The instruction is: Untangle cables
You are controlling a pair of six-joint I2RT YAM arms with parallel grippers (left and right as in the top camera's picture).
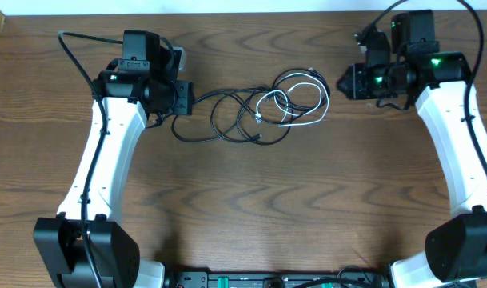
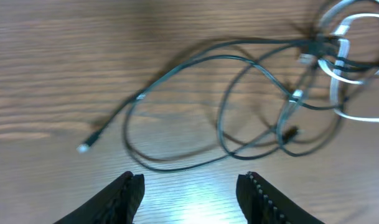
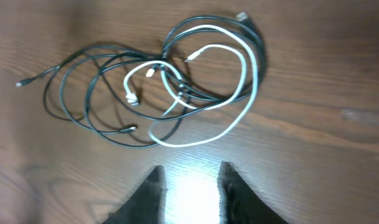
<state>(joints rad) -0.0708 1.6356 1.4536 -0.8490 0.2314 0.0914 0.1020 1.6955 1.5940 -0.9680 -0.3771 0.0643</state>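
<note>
A tangle of thin black cables and a white cable lies on the wooden table at centre back. In the left wrist view the black loops spread out with a small plug end at the left, and the white cable lies at the far right. In the right wrist view the white loop overlaps the black loops. My left gripper is open and empty, just left of the tangle. My right gripper is open and empty, just right of it.
The wooden table ends at a pale wall edge along the back. Both white arms reach in from the front corners. A black power strip sits at the front edge.
</note>
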